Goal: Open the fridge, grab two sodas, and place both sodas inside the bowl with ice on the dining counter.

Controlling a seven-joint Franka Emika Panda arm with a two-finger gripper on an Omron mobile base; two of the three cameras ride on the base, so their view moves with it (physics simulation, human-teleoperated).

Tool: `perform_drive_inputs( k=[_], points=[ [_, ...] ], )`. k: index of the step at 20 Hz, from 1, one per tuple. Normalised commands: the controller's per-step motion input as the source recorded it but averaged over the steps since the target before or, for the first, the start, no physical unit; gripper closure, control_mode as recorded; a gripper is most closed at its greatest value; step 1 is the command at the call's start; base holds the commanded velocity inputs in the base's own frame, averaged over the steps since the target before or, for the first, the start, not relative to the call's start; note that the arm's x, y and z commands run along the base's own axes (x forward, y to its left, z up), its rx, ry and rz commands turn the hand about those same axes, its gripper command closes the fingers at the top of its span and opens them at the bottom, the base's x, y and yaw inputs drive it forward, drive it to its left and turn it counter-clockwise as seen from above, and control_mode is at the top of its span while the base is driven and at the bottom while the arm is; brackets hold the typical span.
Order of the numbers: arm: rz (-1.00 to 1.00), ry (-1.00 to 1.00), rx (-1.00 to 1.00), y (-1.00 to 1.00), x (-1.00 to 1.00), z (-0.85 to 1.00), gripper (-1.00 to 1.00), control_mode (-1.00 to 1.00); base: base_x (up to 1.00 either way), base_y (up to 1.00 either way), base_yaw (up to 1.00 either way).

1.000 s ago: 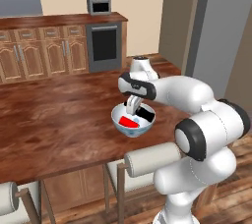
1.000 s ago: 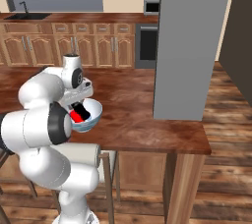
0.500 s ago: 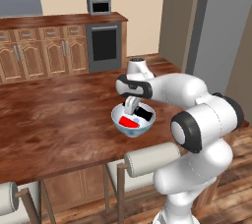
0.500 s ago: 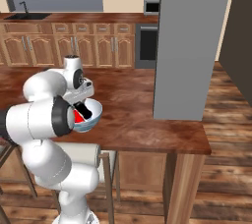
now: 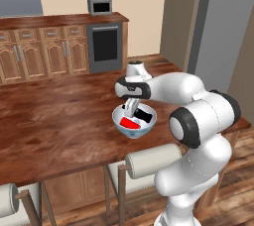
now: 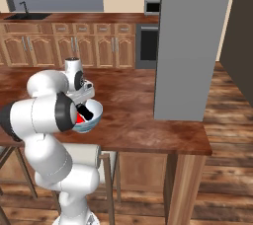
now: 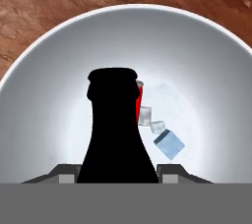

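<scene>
Lowered over the bowl with ice (image 5: pixel 134 121), tool (image 5: pixel 132 106) closed on the slim black cola bottle (image 7: pixel 117 129). Seen from the hand, bottle body clamped between the two finger tips (image 7: pixel 69 173), neck and cap pointing across the pale blue bowl toward its rim. Judged from the left base view, bottle already lying inside the bowl, slanted toward the rim. Red can (image 5: pixel 130 122) also in the bowl, lying beside the bottle; from the hand, a sliver of red just past the bottle's shoulder. A few ice cubes (image 7: pixel 168 143) loose on the bowl floor beside the neck. Bowl resting on the tabletop (image 5: pixel 59 126), near its stool-side edge, directly above one white-cushioned stool (image 5: pixel 149 158). Tall grey fridge (image 6: pixel 190 46) standing at the far end of the tabletop, well apart from the bowl, doors facing away.

Probably last step: release and withdraw.

Risks from here:
- Bowl small and light, close to the tabletop edge; a sideways drag on release could slide or tip it toward the stool.
- Bottle long for the bowl; let go while leaning on the rim, could roll out over it.
- Lifting before the jaws fully part could carry the bottle back out.
- Bottle settling onto the can could knock either drink over the rim.
</scene>
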Motion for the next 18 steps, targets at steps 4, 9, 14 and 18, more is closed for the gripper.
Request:
perform_drive_inputs(
  k=[4,9,14,18],
  points=[
    [0.03,0.0,0.0,0.0,0.05,-0.09,1.0,-1.0,0.0,0.0,0.0],
    [0.04,0.0,0.0,0.0,0.03,-0.12,1.0,-1.0,0.0,0.0,0.0],
    [0.04,0.0,0.0,0.0,0.05,-0.1,1.0,-1.0,0.0,0.0,0.0],
    [0.04,0.0,0.0,0.0,0.03,-0.08,1.0,-1.0,0.0,0.0,0.0]
  ],
)
